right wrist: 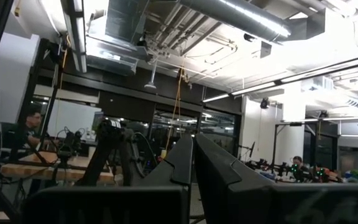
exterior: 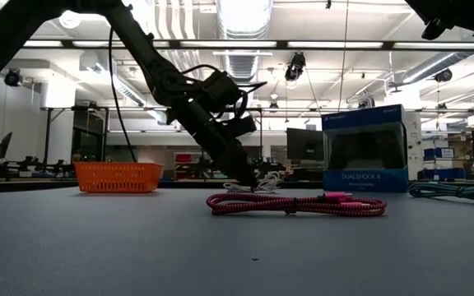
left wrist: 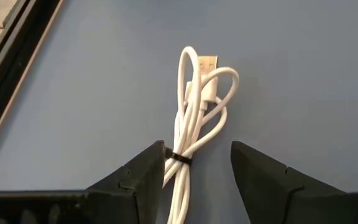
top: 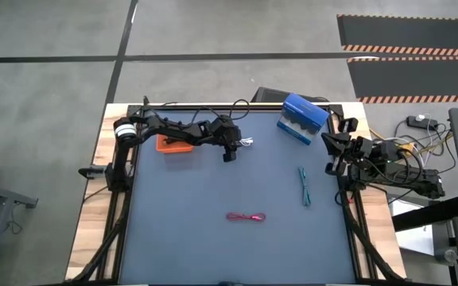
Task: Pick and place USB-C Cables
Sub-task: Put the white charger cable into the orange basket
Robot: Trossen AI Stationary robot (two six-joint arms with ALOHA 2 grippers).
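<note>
Blue-grey matting covers the surface (top: 213,238) you are working over, with a workshop room visible beyond it. Your left hand (left wrist: 197,163) sits low at the far left-centre of the surface, just right of the orange tray (top: 173,144). Its fingers (left wrist: 143,174) are spread apart on either side of the white cable (left wrist: 194,118), which lies bundled on the mat between them; one finger touches the bundle near its dark tie, the other stands clear, so nothing is gripped. The red-pink cable (top: 246,217) lies near the middle, closer to the near edge. The teal cable (top: 304,186) lies stretched out towards the right side. A blue box (top: 302,117) stands at the far right. Your right hand (right wrist: 194,158) waits raised off the right edge, its fingers pressed together and holding nothing.
</note>
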